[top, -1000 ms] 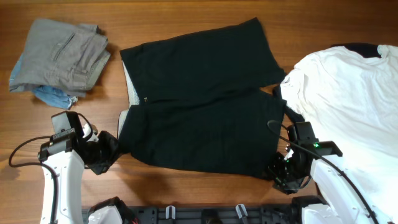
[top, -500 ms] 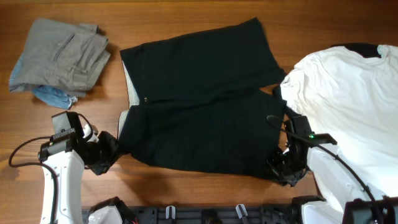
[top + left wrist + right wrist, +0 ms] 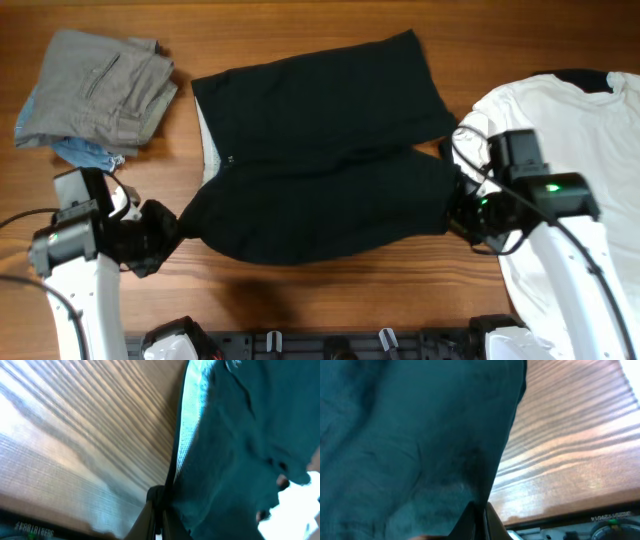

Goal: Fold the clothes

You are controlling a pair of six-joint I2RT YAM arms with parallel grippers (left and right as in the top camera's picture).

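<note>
The clothes, a pair of black shorts [image 3: 320,130], lie spread at the middle of the table with the waistband to the left. A pale lining [image 3: 209,140] shows inside the waistband. My left gripper [image 3: 177,227] is shut on the near waistband corner. My right gripper [image 3: 459,206] is shut on the hem of the near leg, which hangs bunched and raised between the two. In the left wrist view the fingers [image 3: 150,522] pinch dark fabric [image 3: 240,450] beside the lining [image 3: 187,425]. In the right wrist view the gripper [image 3: 481,522] clamps the shorts' edge [image 3: 410,435].
Folded grey trousers [image 3: 100,85] with a blue cloth [image 3: 80,152] under them lie at the back left. A large white T-shirt [image 3: 570,130] covers the right side, close to my right arm. A dark rail [image 3: 330,345] runs along the table's front edge.
The right gripper has shut on the near leg's hem. Both grippers have lifted and the right one has moved away from the front edge, drawing the near leg up and toward the far leg.
</note>
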